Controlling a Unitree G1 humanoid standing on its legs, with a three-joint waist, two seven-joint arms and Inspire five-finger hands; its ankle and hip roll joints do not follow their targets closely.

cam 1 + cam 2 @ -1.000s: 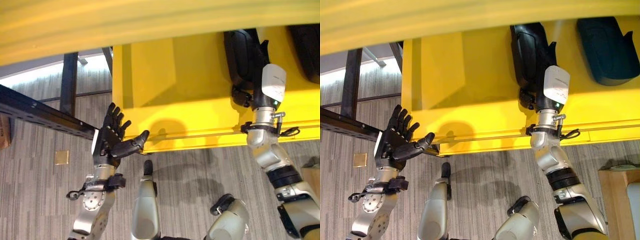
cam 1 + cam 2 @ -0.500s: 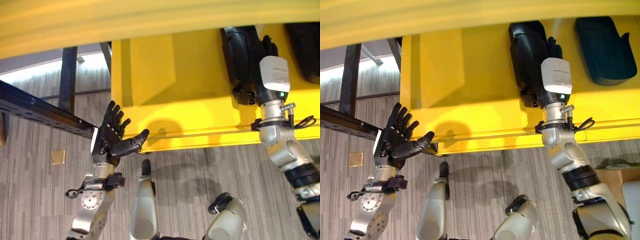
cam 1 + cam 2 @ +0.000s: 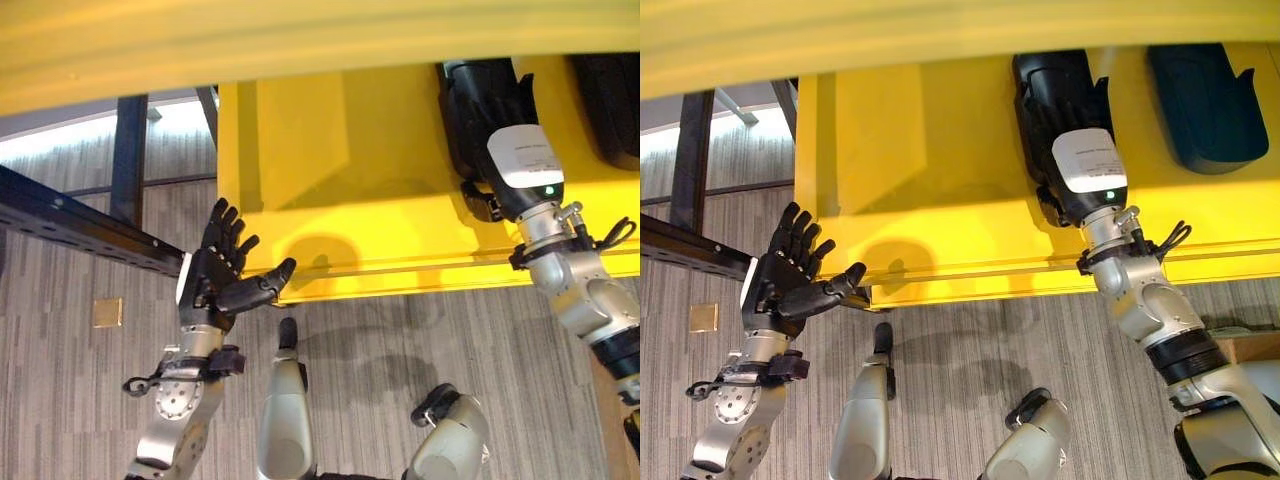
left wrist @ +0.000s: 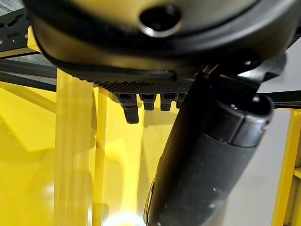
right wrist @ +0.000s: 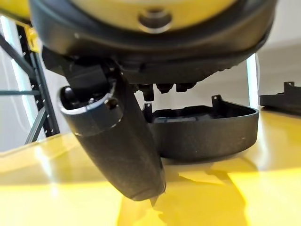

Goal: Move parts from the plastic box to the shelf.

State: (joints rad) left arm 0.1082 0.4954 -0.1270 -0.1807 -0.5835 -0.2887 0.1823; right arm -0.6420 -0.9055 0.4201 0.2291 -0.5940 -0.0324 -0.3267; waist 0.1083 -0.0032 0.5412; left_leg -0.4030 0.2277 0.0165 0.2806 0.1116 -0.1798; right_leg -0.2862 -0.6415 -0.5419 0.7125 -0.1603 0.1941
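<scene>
A black moulded part (image 3: 1045, 85) lies on the yellow shelf (image 3: 330, 150). My right hand (image 3: 1087, 165) is over its near end, fingers straight and reaching over the part's top. In the right wrist view the part (image 5: 207, 129) rests on the yellow surface just past the hand's short fingertips, with the thumb (image 5: 117, 150) stretched out and holding nothing. A second dark part (image 3: 1200, 100) lies further right on the shelf. My left hand (image 3: 215, 280) is raised, open and empty, beside the shelf's front left corner; its thumb (image 4: 202, 160) points at the yellow edge.
A yellow band (image 3: 300, 40) of an upper shelf crosses the top of the view. Dark metal rack beams (image 3: 70, 225) run to the left of the shelf, over grey carpet. A small tan square (image 3: 107, 312) lies on the floor.
My right forearm has swung out to the right and the hand now leans left over the black part. The left hand has hardly moved.
</scene>
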